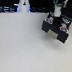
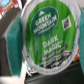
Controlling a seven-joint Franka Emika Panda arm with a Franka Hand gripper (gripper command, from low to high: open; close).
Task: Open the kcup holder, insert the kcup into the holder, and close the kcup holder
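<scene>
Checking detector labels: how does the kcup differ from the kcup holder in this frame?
Colour: the kcup shows a green printed lid with a white rim; the kcup holder is black with light patches.
Size: the kcup is much smaller than the boxy holder.
Pose: the kcup sits up between the fingers of the gripper; the holder stands on the white table.
Shared: both sit at the exterior view's upper right, kcup directly above holder.

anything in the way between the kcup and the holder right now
Nothing visible does. The gripper is shut on the kcup and hangs right above the kcup holder, with no other object between them. Whether the holder's slot is open to take the pod is too blurred to tell.
</scene>
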